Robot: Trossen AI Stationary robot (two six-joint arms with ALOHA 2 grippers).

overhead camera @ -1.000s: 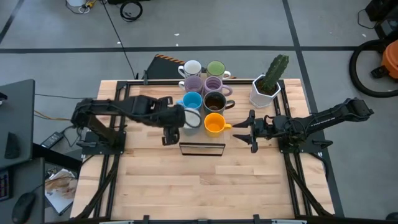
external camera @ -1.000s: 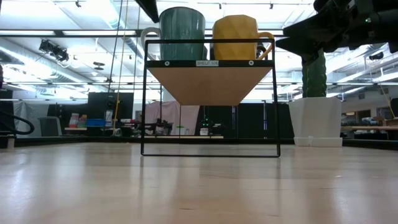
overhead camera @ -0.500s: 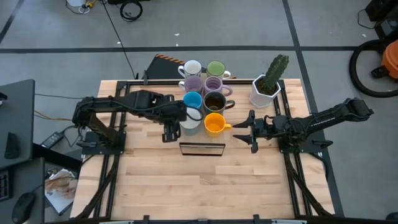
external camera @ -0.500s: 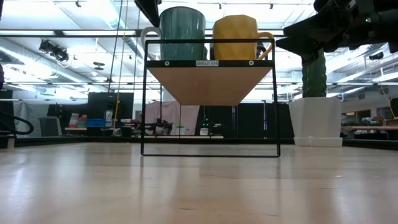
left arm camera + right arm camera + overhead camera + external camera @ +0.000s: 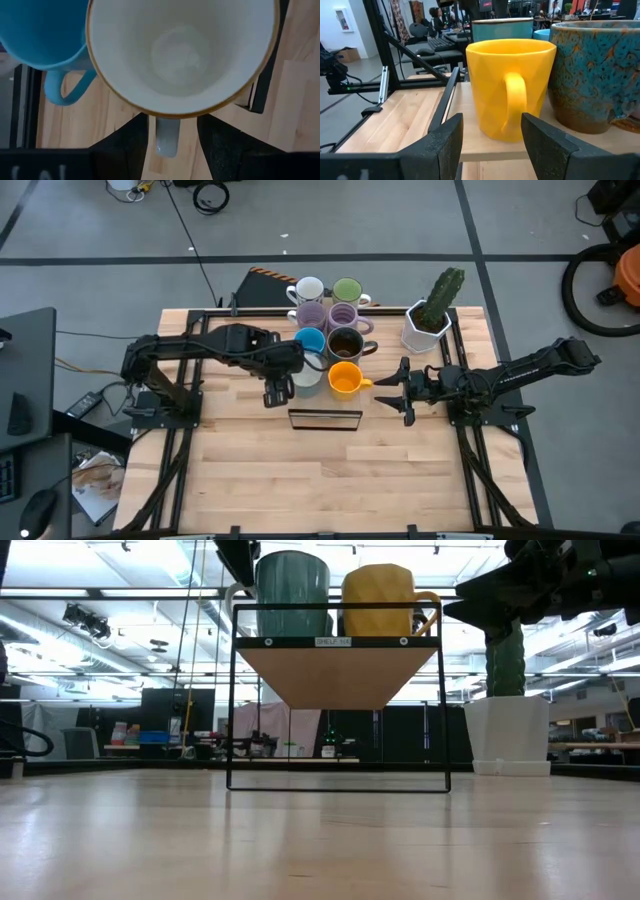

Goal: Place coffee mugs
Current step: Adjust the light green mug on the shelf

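High view: nearest the front edge of the table (image 5: 260, 480) stands a thin black frame (image 5: 325, 419). Behind it, on the raised shelf (image 5: 337, 675), the mugs sit clustered in pairs. The left gripper (image 5: 276, 391) has its fingers spread either side of the white mug's (image 5: 306, 376) handle, apart from it in the left wrist view. The right gripper (image 5: 396, 392), jaws wide, faces the orange mug's (image 5: 344, 378) handle, holding nothing. Farther back: blue (image 5: 309, 341), brown (image 5: 344, 343), two lilac (image 5: 311, 314), white (image 5: 307, 289), green (image 5: 347, 290). A cactus pot (image 5: 424, 328) stands right.
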